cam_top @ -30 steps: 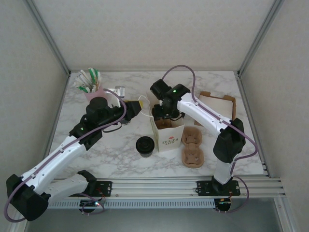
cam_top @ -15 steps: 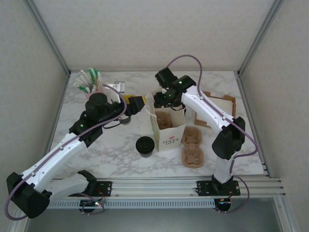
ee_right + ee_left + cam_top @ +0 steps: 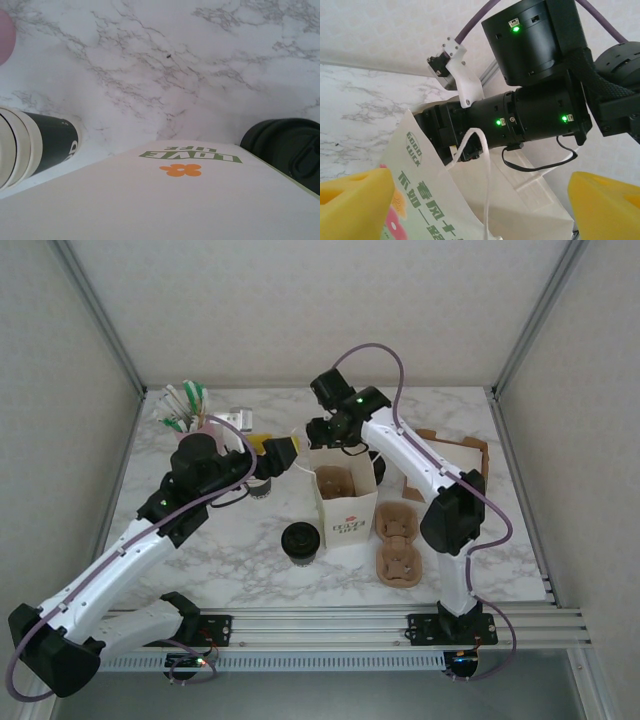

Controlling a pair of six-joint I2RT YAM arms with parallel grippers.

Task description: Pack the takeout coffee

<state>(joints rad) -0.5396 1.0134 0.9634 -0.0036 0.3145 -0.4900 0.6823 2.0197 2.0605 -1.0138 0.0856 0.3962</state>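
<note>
Item 1, pink holder of straws [image 3: 188, 412]: well to the outer side of the left tool, untouched. Item 2, left tool [image 3: 278, 451]: yellow pads [image 3: 350, 202] spread wide and holding nothing, with the rim of the paper bag [image 3: 435, 210] and its white handle [image 3: 486, 190] standing between them. Item 3, second paper cup [image 3: 258, 487]: just below and behind that tool. Item 4, takeout coffee [image 3: 300, 541]: upright on the bench with its black lid on, nearer the arm bases than the left tool, just beside the bag, not yet packed. Item 5, right tool [image 3: 325, 437]: at the bag's far rim; whether it grips the paper cannot be told. Item 6, cardboard cup carriers [image 3: 397, 548]: beyond the bag from the left tool. Step judged in hand: spreading the bag's mouth. Advice: close the pads on the paper rim rather than the thin handle alone, pull gently, keep the bag upright. Surface: white marble-patterned bench [image 3: 220, 560], smooth, so the bag may slide. Room: plain pale walls, aluminium frame posts [image 3: 98, 315]
</note>
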